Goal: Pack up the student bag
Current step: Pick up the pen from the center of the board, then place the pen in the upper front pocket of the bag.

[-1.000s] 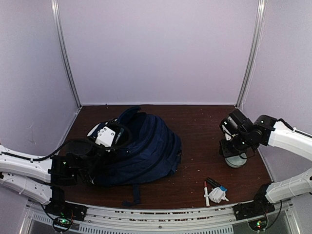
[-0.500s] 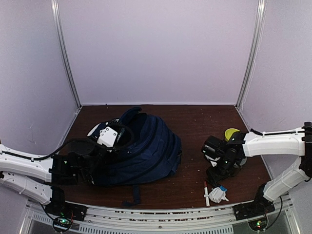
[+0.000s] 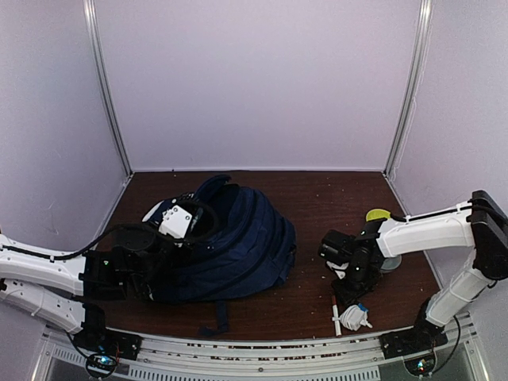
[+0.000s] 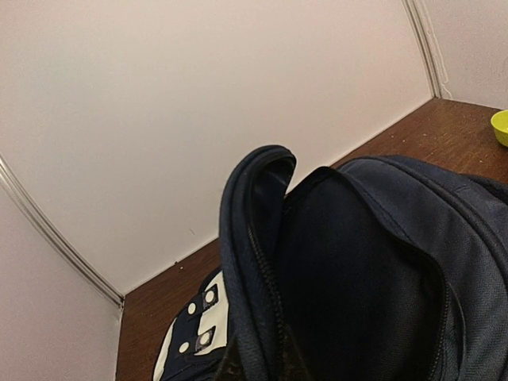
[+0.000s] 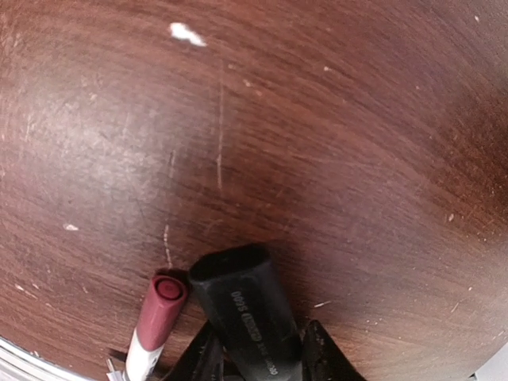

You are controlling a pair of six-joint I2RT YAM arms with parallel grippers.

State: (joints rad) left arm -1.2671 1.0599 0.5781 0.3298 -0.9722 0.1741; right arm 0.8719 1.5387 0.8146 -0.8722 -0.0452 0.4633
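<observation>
The student bag [image 3: 234, 246] lies on the left half of the tabletop [image 3: 325, 194], and its mouth points to the left edge. The left hand [image 4: 255, 371] is pressed together on the zipper rim of the bag and lifts it, so in the left wrist view the main pocket stands open and looks dark inside.

The right hand [image 5: 258, 361] is low over the tabletop, toward the near right corner and well apart from the bag. Its fingers [image 5: 202, 357] stand on both sides of a black marker [image 5: 242, 305], very close to it. It cannot be told if they already pinch it. A red-capped marker [image 5: 159, 305] lies just beside the black one, on its left in the wrist view. A yellow bowl [image 3: 377, 214] is near the right edge.

The step in hand seems to be picking up the black marker for packing. To do it well, the right hand should close on the middle of the marker body, not on the end, so the marker does not swing. It should not catch the red-capped marker, which is very near to one finger. After a straight lift, it should carry the marker over the lifted rim and release it only deep inside the pocket. The left hand should not loosen, or the mouth may fall closed.
</observation>
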